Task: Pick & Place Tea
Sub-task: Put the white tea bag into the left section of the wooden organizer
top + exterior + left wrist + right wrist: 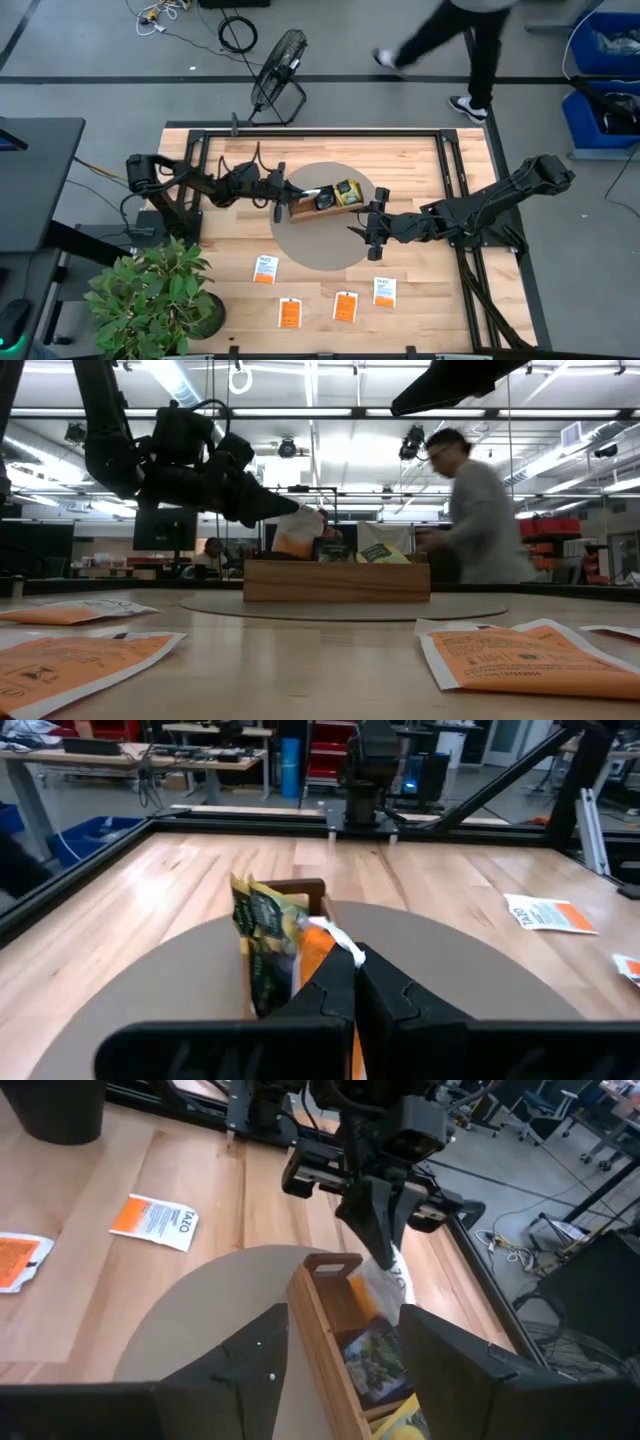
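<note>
My left gripper (290, 195) is shut on a white-and-orange tea packet (387, 1277) over the left end of the long wooden tray (330, 203). The tray stands on a round grey mat (315, 250) and holds yellow-green packets (262, 915) and a dark one (325, 201). My right gripper (372, 228) is open and hovers by the tray's right end, on its near side, touching nothing. Several more packets lie flat on the table's near part: white-and-orange ones (264, 268) (384, 291) and orange ones (290, 312) (345, 306). My left gripper pinches the white-and-orange packet between its two fingers, by the packet's upper edge (338, 938). The fingers (372, 1220) come slanting down from the table's left. The packet hangs below them, and its lower part (298, 542) dips behind the tray's wall at the tray's left end.
A potted plant (150, 290) stands at the table's near left corner. A black frame (300, 132) runs along the table's edges. A person (475, 525) walks past beyond the far edge, where a floor fan (278, 65) stands. Bare wood lies between the mat and the loose packets.
</note>
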